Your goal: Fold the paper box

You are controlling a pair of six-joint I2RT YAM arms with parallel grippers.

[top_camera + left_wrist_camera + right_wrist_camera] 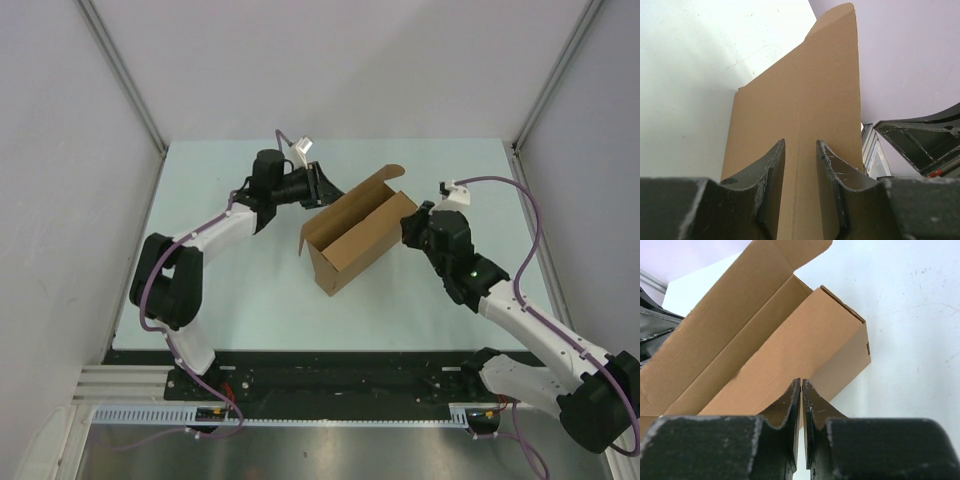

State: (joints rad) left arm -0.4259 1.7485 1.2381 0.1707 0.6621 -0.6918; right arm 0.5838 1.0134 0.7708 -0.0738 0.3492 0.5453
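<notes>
Top external first: looking down on the paper box [355,240], parked in the middle of the table [240,300], raised into an open trough with the lid flap [372,186] standing along the far side. Runs long from near-left to far-right, slanted across the surface. Flanked on two sides: left gripper [324,190] against the far long wall, right gripper [409,228] up at the far-right short end.

Switching to left wrist: fingers [771,172] spread apart, facing a broad cardboard panel flat-on, a crease line running straight up through the gap. Touching it or just short of it, cannot tell. Not pinching anything, by the look.

Over to right wrist: fingers [786,407] pressed nearly together, only a sliver between, right at the box's end. Cannot tell whether a thin cardboard edge is caught in there.

Judging the stage: walls up, lid and end flaps not yet closed.

Now the relation that matters: lid panel lying directly ahead of the left fingers, hinge parallel to the long axis. Makes the left arm the nearer one for tipping that lid toward the near side, with the right end probably serving as the anchor.
</notes>
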